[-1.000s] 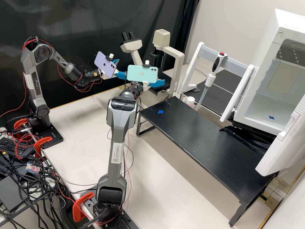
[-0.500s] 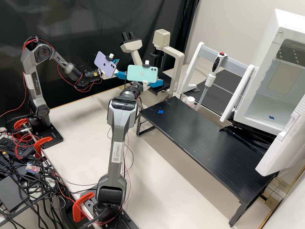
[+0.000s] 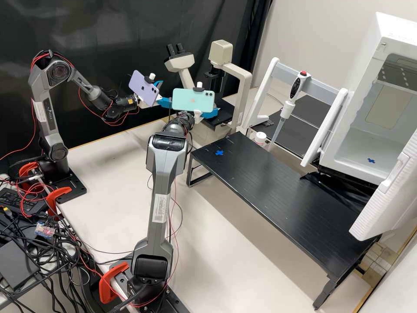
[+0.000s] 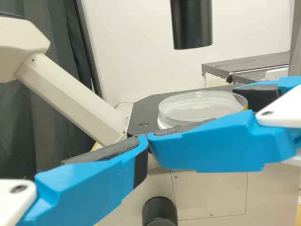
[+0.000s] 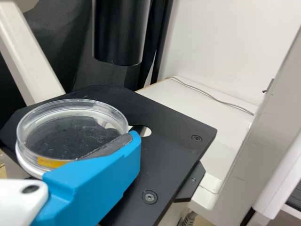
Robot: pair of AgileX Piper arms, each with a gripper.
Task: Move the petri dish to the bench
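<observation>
Petri dish [image 5: 70, 134], clear and round: I have it pinched between the fingers of my right gripper [image 3: 210, 113], at the microscope's stage [image 5: 174, 136]. One finger lies along its near side; I can't tell from here whether its base touches the stage.

From the left of the high view, a tangle of black cables [image 3: 43, 250] comes first, then my left arm [image 3: 50, 108], bent over toward the microscope with a purple phone [image 3: 144, 88] on its wrist. Its left gripper [image 3: 165, 92] has its fingers spread with nothing between them, just beside the right one. Next stands my right arm [image 3: 163, 187], a mint-green phone [image 3: 193, 101] on its wrist, with the dish beyond it.

The microscope [image 3: 244, 87] is behind both grippers, its black tube [image 5: 120, 30] hanging above the stage. To its right runs the low black table [image 3: 278, 191], a blue cross [image 3: 219, 153] near its left end. A white-lidded bottle [image 3: 260, 137] sits behind the table edge, near the pipette [image 3: 296, 88] hanging upright on its stand [image 3: 265, 89]. Farthest right, the white cabinet [image 3: 386, 32] has its door open, another blue cross [image 3: 371, 161] on its floor.
</observation>
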